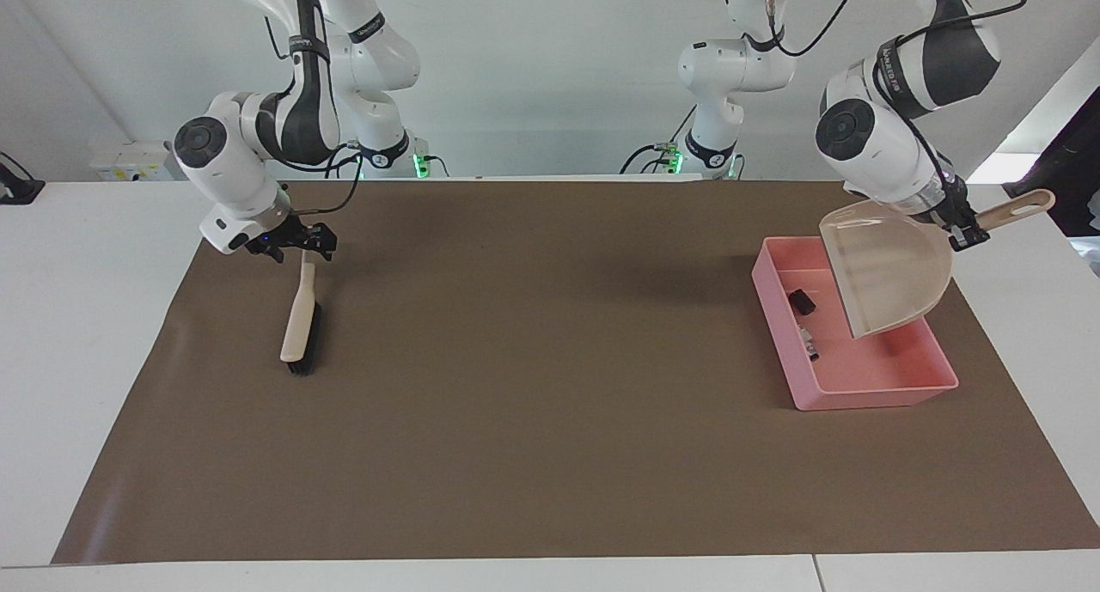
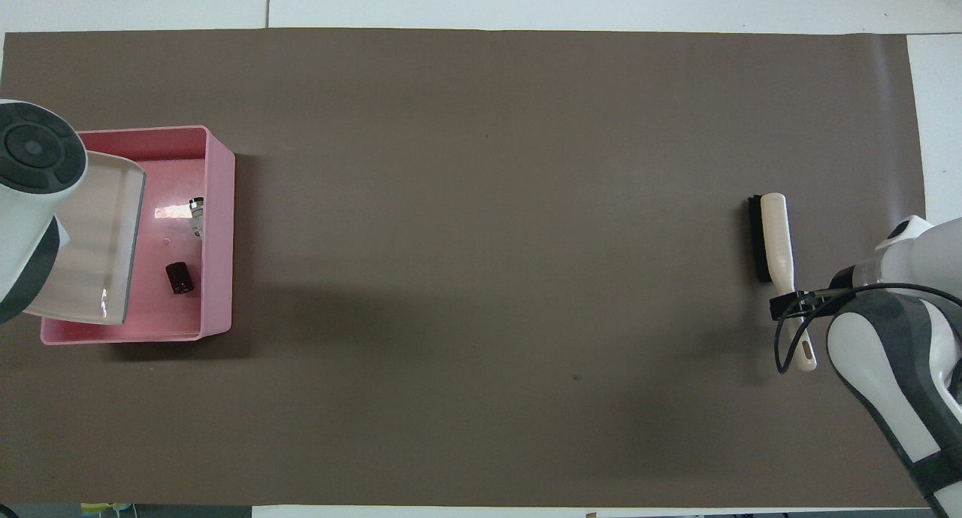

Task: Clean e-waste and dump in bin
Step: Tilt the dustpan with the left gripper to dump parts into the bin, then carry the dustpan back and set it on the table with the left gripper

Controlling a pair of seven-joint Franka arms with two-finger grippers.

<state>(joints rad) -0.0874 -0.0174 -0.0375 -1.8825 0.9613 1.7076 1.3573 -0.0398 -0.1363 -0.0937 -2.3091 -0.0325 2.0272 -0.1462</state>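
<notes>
"E-waste point(image 1: 802, 300) in the facing view: where is it?"

"Both scraps lie in the bin point(image 1: 859, 399), right of centre in the frame: the black chip point(image 1: 802, 300) above the white piece point(image 1: 808, 343). The dustpan point(image 1: 889, 270) hangs tilted over the bin, empty, its handle clenched in the left end effector point(image 1: 962, 231)."

"And the other arm?"

"At left of the frame the right end effector point(image 1: 296, 247) looks released, just above the handle of the brush point(image 1: 301, 334), which lies on the mat."

"Overhead?"

"Same story: chip point(image 2: 178, 277) and white piece point(image 2: 197, 216) on the bin's floor point(image 2: 218, 225), at the frame's left edge, clear of the dustpan point(image 2: 98, 240). The brush point(image 2: 768, 236) lies at right, the right end effector point(image 2: 797, 301) over its handle."

"So?"

"I'd say the dumping is done; only setting the dustpan down on the counter seems left."
</notes>
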